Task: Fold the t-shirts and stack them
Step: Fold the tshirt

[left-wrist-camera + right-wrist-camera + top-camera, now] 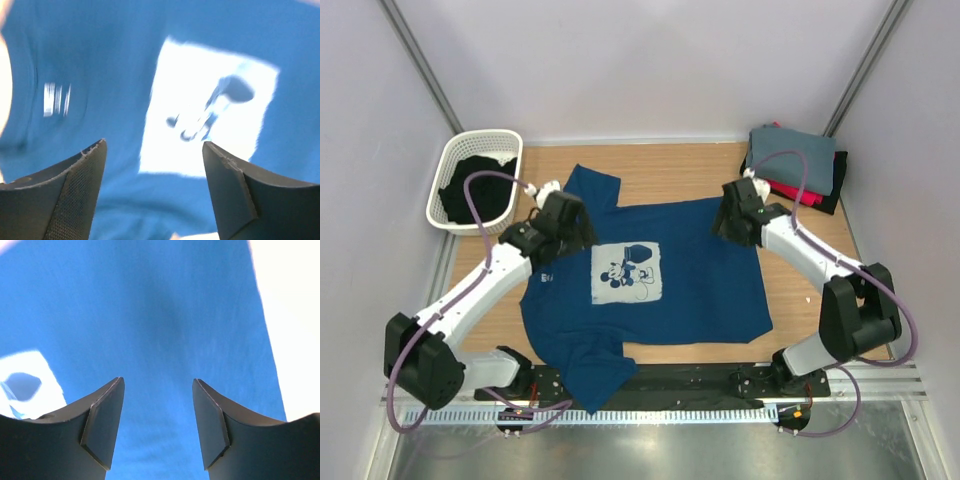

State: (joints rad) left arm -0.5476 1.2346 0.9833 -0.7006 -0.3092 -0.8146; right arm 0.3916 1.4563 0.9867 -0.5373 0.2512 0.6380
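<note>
Wooden desk is bearing a navy blue cloth t-shirt; left hand at ten o'clock and right hand at two are gaping empty, risking mismatched pinches skewing the fold.

Basket at ten o'clock and folded stack at two o'clock flank the table; open wood between, at twelve.

Top view: I find even overhead light, sharp focus and only faint shadows. Left wrist view: blurred throughout, with the chest print smeared and blown out to white. Right wrist view: the table is overexposed beside the navy t-shirt, whose weave looks soft.
</note>
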